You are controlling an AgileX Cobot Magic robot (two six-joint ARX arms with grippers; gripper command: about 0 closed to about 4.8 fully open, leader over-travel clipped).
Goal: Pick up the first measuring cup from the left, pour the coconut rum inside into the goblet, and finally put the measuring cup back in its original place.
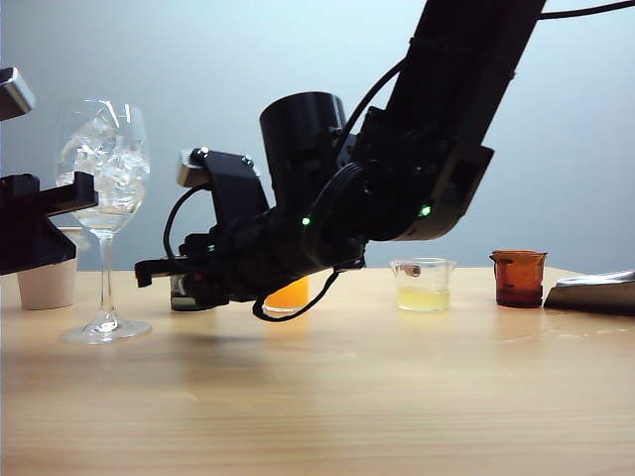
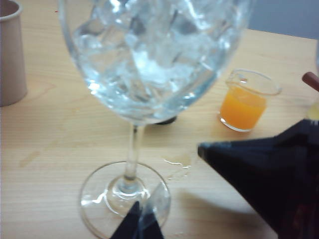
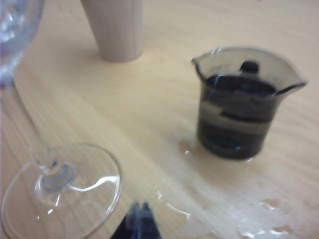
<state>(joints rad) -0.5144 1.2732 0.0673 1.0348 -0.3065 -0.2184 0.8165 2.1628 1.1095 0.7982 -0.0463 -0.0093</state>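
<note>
1. Bare wood-grain tabletop (image 1: 327, 416) lay nearest the exterior camera, and beyond it the right gripper (image 1: 151, 270) was seen low over the surface, just beside the goblet (image 1: 103, 178), with its jaws pressed together and nothing held.
2. From the right wrist view the first measuring cup (image 3: 242, 102) was shown upright on the table, near the goblet foot (image 3: 62, 191) but apart from it; the right fingertips (image 3: 139, 219) were short of it and not touching.
3. Dark liquid, judged to be the coconut rum (image 3: 234, 129), appeared to fill much of the cup, though the blur left the level uncertain.
4. Spilled drops (image 3: 239, 219) were visible on the wood beside the cup, so a slippery base was to be expected.
5. The left gripper (image 2: 139, 224) was closed and empty, poised over the goblet foot.
6. For a good grasp, it was judged that the right jaws had to be opened before the approach, centred on the cup's wall below the flared rim, and closed gently.
7. The goblet stem was to be given clearance.
</note>
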